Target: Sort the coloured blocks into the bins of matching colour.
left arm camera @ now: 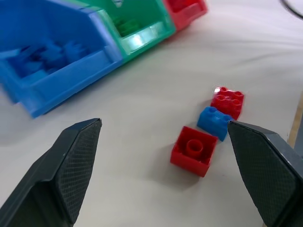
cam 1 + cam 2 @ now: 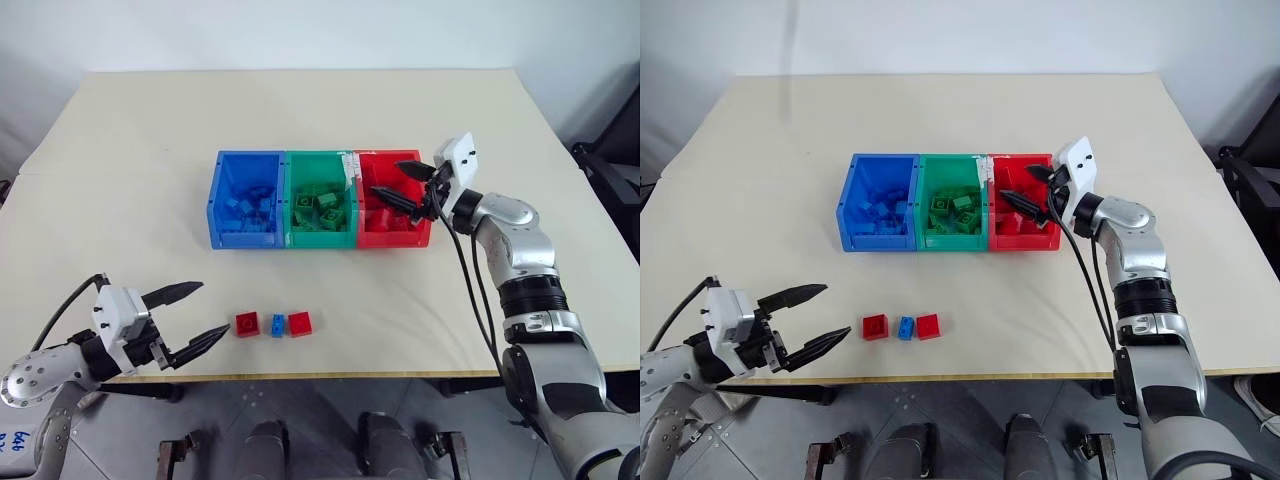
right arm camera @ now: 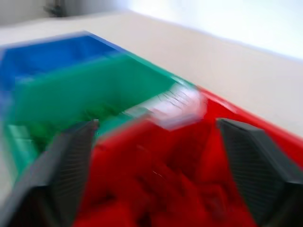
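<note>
Three joined bins stand mid-table: blue point(image 2: 243, 238), green point(image 2: 320, 240) and red point(image 2: 395, 238), each holding several blocks of its own colour. On the table near the front edge lie a red block point(image 2: 247, 324), a small blue block point(image 2: 278, 325) and another red block point(image 2: 299, 323) in a row. My left gripper point(image 2: 213, 308) is open, low over the table just left of that row, pointing at it. In the left wrist view the red block point(image 1: 194, 150) and the blue block point(image 1: 214, 120) lie ahead of its fingers. My right gripper point(image 2: 388, 177) hangs open over the red bin.
The table's front edge point(image 2: 330, 374) runs just in front of the row of blocks. Black cables point(image 2: 470, 280) hang from the right arm over the table's right side. A dark chair point(image 2: 610, 175) stands beyond the right edge.
</note>
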### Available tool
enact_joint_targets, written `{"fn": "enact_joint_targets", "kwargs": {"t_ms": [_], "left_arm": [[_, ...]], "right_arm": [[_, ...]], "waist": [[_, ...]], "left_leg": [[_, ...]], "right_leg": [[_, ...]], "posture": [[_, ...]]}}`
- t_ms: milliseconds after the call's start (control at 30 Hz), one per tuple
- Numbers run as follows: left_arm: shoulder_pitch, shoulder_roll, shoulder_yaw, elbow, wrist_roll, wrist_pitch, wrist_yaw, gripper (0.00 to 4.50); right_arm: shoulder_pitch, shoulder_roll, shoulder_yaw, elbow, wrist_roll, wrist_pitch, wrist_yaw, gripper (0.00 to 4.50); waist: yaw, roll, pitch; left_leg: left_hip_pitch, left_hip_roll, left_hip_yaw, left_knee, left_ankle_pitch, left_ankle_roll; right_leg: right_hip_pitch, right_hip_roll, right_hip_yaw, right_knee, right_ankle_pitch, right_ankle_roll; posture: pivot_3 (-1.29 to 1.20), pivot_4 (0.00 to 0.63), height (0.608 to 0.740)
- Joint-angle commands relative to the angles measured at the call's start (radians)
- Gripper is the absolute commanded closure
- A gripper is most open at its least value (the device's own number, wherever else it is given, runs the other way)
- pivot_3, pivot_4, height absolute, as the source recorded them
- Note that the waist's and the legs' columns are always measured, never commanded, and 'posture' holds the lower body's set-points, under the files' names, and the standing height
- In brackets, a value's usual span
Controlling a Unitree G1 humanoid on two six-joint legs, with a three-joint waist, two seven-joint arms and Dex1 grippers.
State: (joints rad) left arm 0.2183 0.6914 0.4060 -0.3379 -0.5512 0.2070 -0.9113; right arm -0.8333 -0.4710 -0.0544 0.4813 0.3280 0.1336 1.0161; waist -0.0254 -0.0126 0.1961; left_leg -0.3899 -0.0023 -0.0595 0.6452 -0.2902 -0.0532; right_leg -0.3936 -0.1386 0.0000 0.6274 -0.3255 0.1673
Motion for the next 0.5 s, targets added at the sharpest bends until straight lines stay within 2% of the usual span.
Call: {"fn": "enact_joint_targets", "kwargs": {"t_ms": [33,167,300,500], "left_arm": [[0.028,0.030,0.045,0.042,0.012,-0.033,-0.044,0.00],[0.020,0.088,0.090,0.187,0.050,-0.110,-0.114,0.00],[-0.027,0.130,0.083,0.277,0.070,-0.165,-0.167,0.00],[-0.218,0.154,-0.160,0.076,0.087,-0.013,-0.150,0.00]], "right_arm": [[0.123,-0.094,-0.012,-0.215,0.086,0.050,0.163,0.05],[0.376,-0.196,-0.017,-0.436,0.149,0.020,0.317,0.05],[0.545,-0.262,-0.035,-0.492,0.133,-0.077,0.393,0.05],[0.715,-0.282,-0.070,-0.594,0.150,-0.081,0.358,0.05]], "waist": [[0.004,0.000,0.000],[0.011,0.000,0.000],[0.011,0.000,0.000],[0.024,0.000,0.000]], "left_leg": [[0.000,0.000,0.000,0.001,-0.001,0.001],[0.000,0.000,0.001,0.002,-0.004,0.002],[0.001,0.000,0.002,0.002,-0.005,0.005],[0.002,0.000,0.003,0.004,-0.005,0.005]], "right_leg": [[0.000,0.000,0.000,0.000,0.000,0.000],[0.002,0.000,0.000,-0.002,0.000,0.000],[0.001,0.000,0.000,-0.004,0.000,0.000],[0.002,0.000,0.002,-0.003,0.000,0.001]], "posture": [[0.00,0.150,0.740],[0.00,0.150,0.740],[0.00,0.150,0.740],[0.00,0.150,0.740]]}}
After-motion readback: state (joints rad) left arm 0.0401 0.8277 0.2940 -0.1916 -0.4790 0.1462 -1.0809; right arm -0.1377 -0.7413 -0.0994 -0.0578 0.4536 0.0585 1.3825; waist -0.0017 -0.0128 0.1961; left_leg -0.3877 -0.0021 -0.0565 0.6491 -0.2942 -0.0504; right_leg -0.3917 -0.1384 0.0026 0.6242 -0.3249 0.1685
